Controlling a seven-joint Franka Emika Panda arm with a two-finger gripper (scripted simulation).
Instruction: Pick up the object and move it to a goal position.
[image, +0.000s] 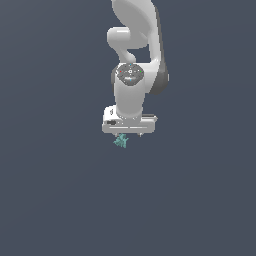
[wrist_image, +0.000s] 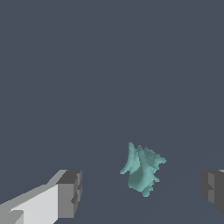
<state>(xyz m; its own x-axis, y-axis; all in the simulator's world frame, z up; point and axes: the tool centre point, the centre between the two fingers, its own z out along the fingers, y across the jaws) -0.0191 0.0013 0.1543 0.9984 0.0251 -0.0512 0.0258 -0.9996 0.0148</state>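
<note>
The object (wrist_image: 142, 169), a small teal-green figure with a lumpy, jagged outline, lies on the plain dark grey surface (image: 55, 190); in the wrist view you find it between the two dark fingertip pads (wrist_image: 70, 192), nearer neither by much and touching neither. The gripper (wrist_image: 142, 192) stands wide open and holds nothing. In the exterior view you see the object (image: 121, 141) just beneath the white hand of the Panda arm (image: 131, 95).
</note>
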